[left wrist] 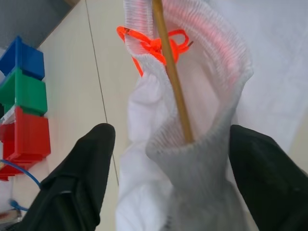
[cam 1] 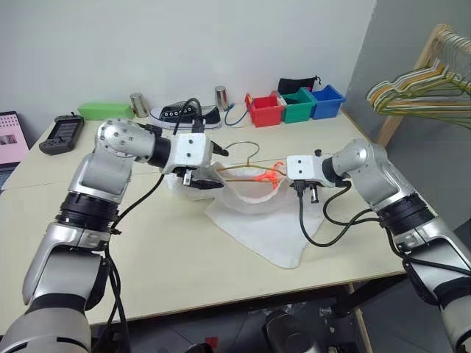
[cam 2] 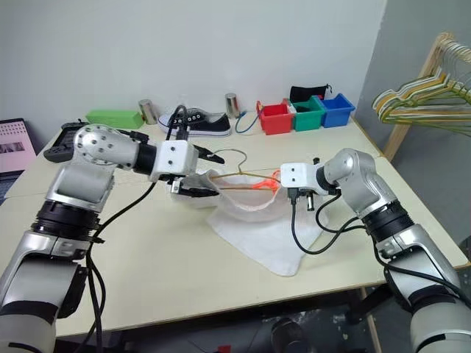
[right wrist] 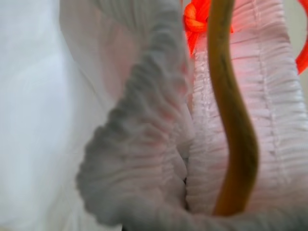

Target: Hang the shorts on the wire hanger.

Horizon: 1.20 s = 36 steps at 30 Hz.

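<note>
Shorts [cam 1: 254,220] lie mid-table [cam 1: 184,257], waistband lifted, with the wire hanger [left wrist: 172,72] threaded through it (orange drawstring on the right-gripper side). Left gripper [left wrist: 168,183]: jaws spread wide, waistband end between the fingers [left wrist: 79,178]. Right gripper [cam 1: 278,175]: jaws pressed together, pinching the shorts' opposite waistband end beside the hanger.

lab: worktable [cam 1: 169,250], sorting bins [cam 1: 296,104], laptop [cam 1: 9,140].

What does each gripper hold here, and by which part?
The right gripper is shut on the shorts at the waistband. The left gripper is open around the waistband's other end, gripping nothing.
</note>
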Motion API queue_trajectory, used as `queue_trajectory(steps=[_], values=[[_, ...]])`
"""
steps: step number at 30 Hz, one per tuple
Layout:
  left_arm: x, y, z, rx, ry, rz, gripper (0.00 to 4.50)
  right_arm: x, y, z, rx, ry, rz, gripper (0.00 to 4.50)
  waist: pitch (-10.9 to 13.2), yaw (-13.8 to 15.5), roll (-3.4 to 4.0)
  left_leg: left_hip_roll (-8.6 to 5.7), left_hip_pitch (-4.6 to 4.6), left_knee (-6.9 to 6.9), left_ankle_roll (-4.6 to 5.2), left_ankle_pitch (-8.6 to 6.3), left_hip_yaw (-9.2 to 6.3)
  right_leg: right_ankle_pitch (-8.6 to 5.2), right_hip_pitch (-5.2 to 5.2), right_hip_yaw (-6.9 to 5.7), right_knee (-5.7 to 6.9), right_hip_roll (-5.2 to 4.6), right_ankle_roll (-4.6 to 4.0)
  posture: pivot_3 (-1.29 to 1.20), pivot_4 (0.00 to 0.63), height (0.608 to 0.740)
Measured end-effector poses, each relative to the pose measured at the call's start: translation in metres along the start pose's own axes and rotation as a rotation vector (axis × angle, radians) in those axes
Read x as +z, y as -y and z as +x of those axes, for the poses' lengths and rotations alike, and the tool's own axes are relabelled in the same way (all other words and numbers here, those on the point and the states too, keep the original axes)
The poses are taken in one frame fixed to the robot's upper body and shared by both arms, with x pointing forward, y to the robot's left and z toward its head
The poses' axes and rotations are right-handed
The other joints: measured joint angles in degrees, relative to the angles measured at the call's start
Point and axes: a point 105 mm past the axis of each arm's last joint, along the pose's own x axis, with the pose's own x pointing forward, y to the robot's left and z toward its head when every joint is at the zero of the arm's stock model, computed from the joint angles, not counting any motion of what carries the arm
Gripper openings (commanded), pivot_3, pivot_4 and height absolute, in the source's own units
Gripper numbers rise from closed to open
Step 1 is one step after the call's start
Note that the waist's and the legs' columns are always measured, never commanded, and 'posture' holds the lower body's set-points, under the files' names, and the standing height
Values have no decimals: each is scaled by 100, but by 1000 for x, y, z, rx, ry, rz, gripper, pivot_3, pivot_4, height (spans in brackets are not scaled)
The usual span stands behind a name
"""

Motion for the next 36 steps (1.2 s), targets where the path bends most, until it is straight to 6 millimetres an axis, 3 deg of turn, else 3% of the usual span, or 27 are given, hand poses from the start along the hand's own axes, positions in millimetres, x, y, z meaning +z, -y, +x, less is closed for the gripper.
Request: queue_trajectory(steps=[6, 10, 12, 14, 18, 21, 23, 30, 33, 36], values=[[-4, -1, -20, 11, -32, -61, 4441, -4, -11, -1, -17, 5, 102, 0, -2, 2, -2, 0, 2, 1, -2, 1, -1, -4, 1, -2, 1, 0, 7, -293, 0, 740], [-7, -9, -33, 79, -45, -90, 4441, -12, -22, 0, -52, 16, 263, 0, -9, 4, -11, 1, 1, 1, -3, 2, -7, -6, 3, -9, 1, 0, 10, -291, 3, 740], [-7, -14, -36, 122, -36, -109, 4441, -15, -28, 1, -69, 26, 368, 0, -10, 4, -12, 1, 1, 2, -4, 2, -6, -7, 3, -8, 2, 0, 12, -302, 8, 740], [-1, -16, -32, 203, 34, -152, 4441, -19, -41, -1, -136, 76, 640, 0, -38, 27, -19, 6, 1, 4, -4, 2, -19, -10, 8, -22, 9, 2, 15, -320, 10, 740], [13, -5, -4, 210, 162, -235, 4441, -30, -55, -9, -234, 70, 978, 0, -43, 32, -21, 1, 0, 9, -5, 2, -14, -9, 13, -16, 7, -3, 15, -359, 9, 740], [37, 3, 26, 203, 306, -296, 4441, -45, -61, -21, -390, 44, 1253, 0, -62, 28, -26, -1, -2, 9, -6, 2, -15, -9, 12, -17, 1, -4, 15, -396, 10, 740], [60, 6, 49, 189, 406, -323, 4441, -66, -68, -30, -535, -24, 1453, 0, -93, 17, -22, -3, -4, 10, -7, 1, -12, -9, 13, -14, 0, -5, 15, -415, 8, 740], [98, 6, 84, 154, 537, -352, 4441, -104, -88, -58, -854, -157, 1763, 0, -160, -319, 30, -57, -1, -2, -7, 1, -1, -14, 10, -11, -3, -3, 19, -438, 7, 740], [115, 3, 92, 126, 584, -323, 4441, -111, -83, -69, -945, -183, 1808, 0, -181, -452, 64, -71, -1, -5, -5, 1, -10, -20, 11, -9, -7, -5, 13, -460, 0, 740], [125, -1, 102, 110, 616, -317, 4441, -121, -68, -94, -1080, -226, 1795, 0, -201, -616, 96, -79, 0, -4, -4, 2, -10, -23, 17, -4, -14, -10, 15, -459, 0, 740]])
